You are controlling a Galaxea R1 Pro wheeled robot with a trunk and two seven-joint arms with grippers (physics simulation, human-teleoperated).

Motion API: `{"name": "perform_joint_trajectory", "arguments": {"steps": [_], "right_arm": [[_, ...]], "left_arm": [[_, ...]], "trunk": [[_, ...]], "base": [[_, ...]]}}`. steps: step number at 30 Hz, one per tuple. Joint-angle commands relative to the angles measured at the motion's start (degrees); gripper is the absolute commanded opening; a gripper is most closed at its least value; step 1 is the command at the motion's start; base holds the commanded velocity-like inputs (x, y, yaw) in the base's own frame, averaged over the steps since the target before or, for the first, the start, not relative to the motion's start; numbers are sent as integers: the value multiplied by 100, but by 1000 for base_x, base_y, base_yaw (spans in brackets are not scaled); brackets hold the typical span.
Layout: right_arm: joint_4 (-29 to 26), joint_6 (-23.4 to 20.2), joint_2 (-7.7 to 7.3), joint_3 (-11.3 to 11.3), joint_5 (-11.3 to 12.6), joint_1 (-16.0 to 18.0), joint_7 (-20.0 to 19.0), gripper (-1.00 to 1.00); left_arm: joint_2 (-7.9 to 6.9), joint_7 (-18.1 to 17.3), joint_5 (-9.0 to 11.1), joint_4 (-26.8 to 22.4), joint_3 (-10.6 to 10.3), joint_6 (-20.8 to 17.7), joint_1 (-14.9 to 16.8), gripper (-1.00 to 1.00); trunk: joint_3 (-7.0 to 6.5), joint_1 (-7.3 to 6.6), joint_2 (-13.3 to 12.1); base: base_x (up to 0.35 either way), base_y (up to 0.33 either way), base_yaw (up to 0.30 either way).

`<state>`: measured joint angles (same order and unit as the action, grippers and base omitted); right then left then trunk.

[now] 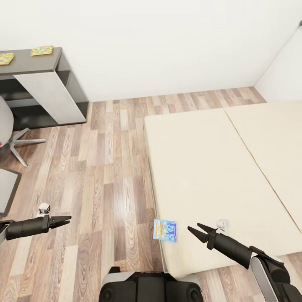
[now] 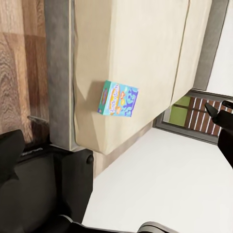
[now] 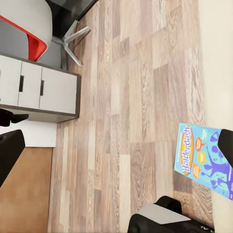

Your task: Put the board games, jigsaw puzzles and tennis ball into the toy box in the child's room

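Observation:
A blue board game box (image 1: pixel 165 230) printed "Balderdash" (image 3: pixel 204 158) lies flat on the bed (image 1: pixel 218 167), at the near left corner of the beige mattress. My right gripper (image 1: pixel 193 227) hovers just right of it. It is open, with nothing between its fingers, and the tips point at the box from a short gap away. My left gripper (image 1: pixel 69 219) is open and empty over the wood floor, well to the left of the bed. In the left wrist view the same box (image 2: pixel 118 98) sits by the mattress edge (image 2: pixel 92 121).
A dark grey unit with a pale side panel (image 1: pixel 46 84) stands against the far wall, with two flat colourful pieces (image 1: pixel 42 50) (image 1: pixel 6 58) on top. A grey swivel chair (image 1: pixel 8 130) is at the left. Plank floor (image 1: pixel 109 176) lies open between unit and bed.

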<state>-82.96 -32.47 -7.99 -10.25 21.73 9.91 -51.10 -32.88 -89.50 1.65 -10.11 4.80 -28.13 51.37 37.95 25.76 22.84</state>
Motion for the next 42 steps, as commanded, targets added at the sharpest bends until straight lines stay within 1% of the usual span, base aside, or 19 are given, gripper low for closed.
{"name": "perform_joint_trajectory", "arguments": {"steps": [1,42], "right_arm": [[-1,-41,-1,-1,33,2,-5,100],[-1,-40,-1,15,33,2,12,100]], "left_arm": [[0,-25,-25,0,21,-61,3,100],[-17,-25,-25,0,21,-52,-4,100]], "trunk": [[-3,3,8],[-388,3,8]], "base": [[-45,0,0],[-6,0,0]]}}
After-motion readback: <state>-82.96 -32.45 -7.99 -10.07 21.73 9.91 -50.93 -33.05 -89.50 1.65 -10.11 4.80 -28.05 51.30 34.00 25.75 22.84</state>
